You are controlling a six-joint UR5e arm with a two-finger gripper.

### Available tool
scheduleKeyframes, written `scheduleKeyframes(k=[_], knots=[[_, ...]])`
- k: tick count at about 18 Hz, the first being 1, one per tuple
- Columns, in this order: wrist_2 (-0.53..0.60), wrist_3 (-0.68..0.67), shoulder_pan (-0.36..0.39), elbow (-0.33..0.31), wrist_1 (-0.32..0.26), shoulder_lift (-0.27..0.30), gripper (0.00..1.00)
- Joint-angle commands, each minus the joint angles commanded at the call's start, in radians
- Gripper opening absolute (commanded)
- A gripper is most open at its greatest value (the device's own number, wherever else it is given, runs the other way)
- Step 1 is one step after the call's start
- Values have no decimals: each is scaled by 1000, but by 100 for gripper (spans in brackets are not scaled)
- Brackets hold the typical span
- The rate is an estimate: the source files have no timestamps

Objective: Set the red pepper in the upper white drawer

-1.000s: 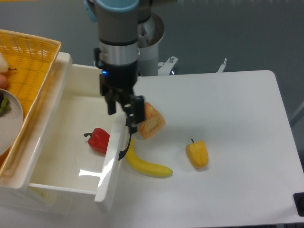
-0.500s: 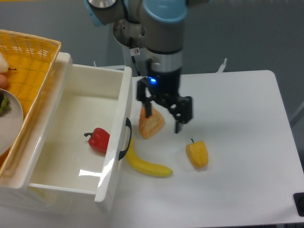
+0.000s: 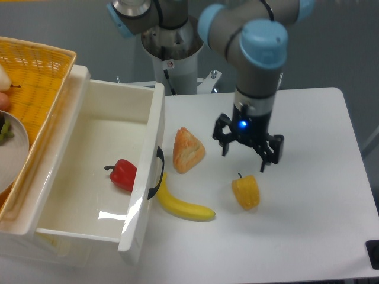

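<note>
Since the earlier frames, the gripper (image 3: 244,157) has been carried from the drawer's front wall, past the pastry, to a spot over the table (image 3: 308,195) just above the yellow pepper (image 3: 246,192). Its two fingers are spread apart and nothing is held between them; a small blue light is seen on the gripper body. The red pepper (image 3: 122,174) is found lying inside the white drawer (image 3: 89,142), close to the front wall and its dark handle (image 3: 157,173), with its stem turned to the left. The drawer is pulled out, and a bright reflection is seen on its floor. The pastry (image 3: 188,150) is set on the table just beside the drawer front, and a banana (image 3: 182,205) is laid below it, one end near the handle. An orange wicker basket (image 3: 32,89) is seen at the upper left, bordering the drawer, with the edge of a plate (image 3: 13,155) showing at the left side.
</note>
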Motion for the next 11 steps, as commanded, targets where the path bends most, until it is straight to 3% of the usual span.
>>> scheduleKeyframes(k=[5, 11], knots=[[2, 89, 11, 20, 2, -80, 100], [6, 147, 5, 92, 0, -187, 100]])
